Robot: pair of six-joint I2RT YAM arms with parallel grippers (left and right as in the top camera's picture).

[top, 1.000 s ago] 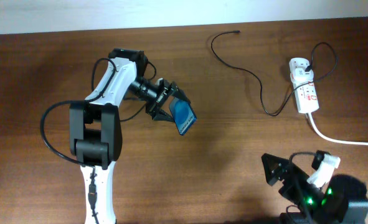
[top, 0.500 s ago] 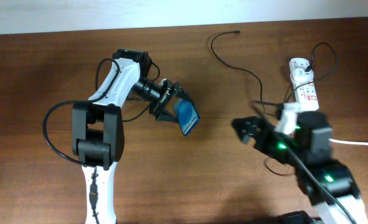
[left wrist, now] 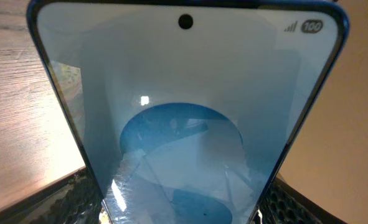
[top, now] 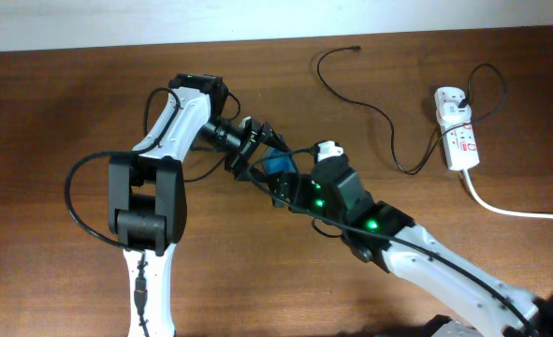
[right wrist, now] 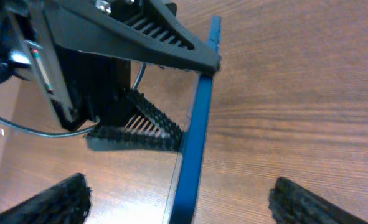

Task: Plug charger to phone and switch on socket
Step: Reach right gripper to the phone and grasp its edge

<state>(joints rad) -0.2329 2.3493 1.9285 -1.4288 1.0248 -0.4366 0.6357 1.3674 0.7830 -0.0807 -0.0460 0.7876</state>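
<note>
The phone point(top: 278, 165) has a cyan-blue screen and stands tilted off the table, held by my left gripper point(top: 257, 154). In the left wrist view the phone point(left wrist: 184, 112) fills the frame, with the left gripper point(left wrist: 184, 208) shut on its lower end. My right gripper point(top: 283, 184) is open right at the phone. In the right wrist view its fingers point(right wrist: 187, 202) straddle the phone's blue edge point(right wrist: 197, 137) without touching. The charger cable point(top: 388, 126) lies at the back right with its free tip point(top: 356, 47) on the table. The white socket point(top: 456, 139) lies at the far right.
The socket's thick white cord point(top: 515, 212) runs off the right edge. The right arm point(top: 426, 262) stretches diagonally from the bottom right to the table's middle. The left arm's base point(top: 145, 215) stands at the left. The table point(top: 61, 112) is dark wood.
My right arm has swung from the bottom right corner up and left to the phone. My left gripper still holds the phone, in the same place.
</note>
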